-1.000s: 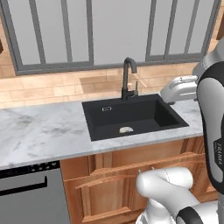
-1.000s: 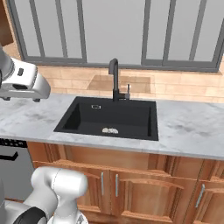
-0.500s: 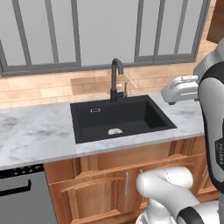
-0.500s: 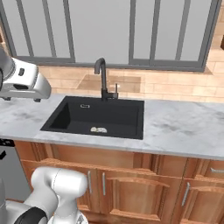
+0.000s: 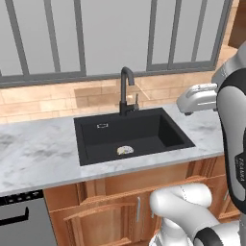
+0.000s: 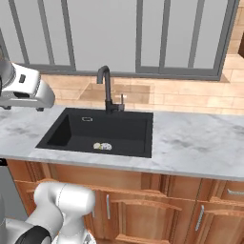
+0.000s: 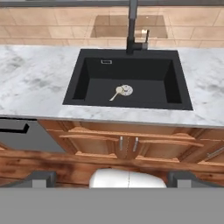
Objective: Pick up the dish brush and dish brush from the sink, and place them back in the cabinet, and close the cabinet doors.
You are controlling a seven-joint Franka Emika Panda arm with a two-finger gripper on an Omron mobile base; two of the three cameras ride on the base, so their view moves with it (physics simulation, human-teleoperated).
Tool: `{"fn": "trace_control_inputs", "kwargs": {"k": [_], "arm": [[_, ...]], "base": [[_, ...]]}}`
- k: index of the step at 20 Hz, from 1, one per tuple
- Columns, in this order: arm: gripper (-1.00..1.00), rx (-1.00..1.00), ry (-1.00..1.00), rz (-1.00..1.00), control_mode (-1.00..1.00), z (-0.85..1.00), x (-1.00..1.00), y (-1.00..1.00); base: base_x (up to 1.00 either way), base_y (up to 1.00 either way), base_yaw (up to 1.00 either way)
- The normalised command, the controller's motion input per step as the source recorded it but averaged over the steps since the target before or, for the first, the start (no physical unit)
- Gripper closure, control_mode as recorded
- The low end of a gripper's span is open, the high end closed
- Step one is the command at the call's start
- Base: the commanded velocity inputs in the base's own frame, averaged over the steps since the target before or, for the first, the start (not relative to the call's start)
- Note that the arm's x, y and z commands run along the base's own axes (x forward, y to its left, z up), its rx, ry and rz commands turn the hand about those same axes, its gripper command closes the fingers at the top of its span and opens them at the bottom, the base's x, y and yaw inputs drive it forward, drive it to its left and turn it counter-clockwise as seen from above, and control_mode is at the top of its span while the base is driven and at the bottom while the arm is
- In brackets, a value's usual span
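I'm still on the approach, nothing picked yet. The dish brush (image 7: pixel 122 91) lies on the sink (image 7: pixel 180 94) floor at twelve o'clock from my hand. My gripper (image 7: pixel 111 178) hangs high with fingers spread wide, empty. Next I must descend over the brush's head and handle.
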Motion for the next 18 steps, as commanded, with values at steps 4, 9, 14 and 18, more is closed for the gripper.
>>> {"fn": "trace_control_inputs", "kwargs": {"k": [4, 9, 14, 18], "arm": [[-1.00, 0.00, 0.00, 0.00, 1.00, 0.00, 0.00, 0.00], [-1.00, 0.00, 0.00, 0.00, 1.00, 0.00, 0.00, 0.00], [-1.00, 0.00, 0.00, 0.00, 1.00, 0.00, 0.00, 0.00], [-1.00, 0.00, 0.00, 0.00, 1.00, 0.00, 0.00, 0.00]], "base": [[0.44, -0.27, 0.00], [0.35, -0.28, 0.00], [0.43, -0.25, 0.01], [0.48, -0.24, 0.02]]}}
